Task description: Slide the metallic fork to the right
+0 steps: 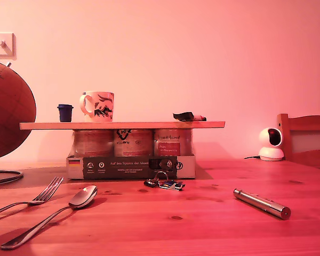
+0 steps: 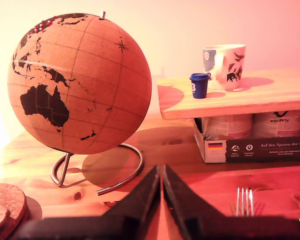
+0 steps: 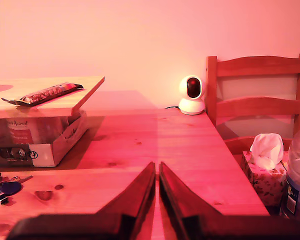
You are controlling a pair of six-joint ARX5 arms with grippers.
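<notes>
The metallic fork (image 2: 243,201) lies just beside my first tool (image 2: 161,172), both tools closed and empty

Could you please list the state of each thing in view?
Fork: flat on table, untouched.
Spoon: flat beside fork, bowl up.
Mug: upright on board.
Blue cup: upright, lidded.
Keys: lying by box.
First gripper: jaws shut, empty.
Second gripper: jaws shut, empty.
</notes>
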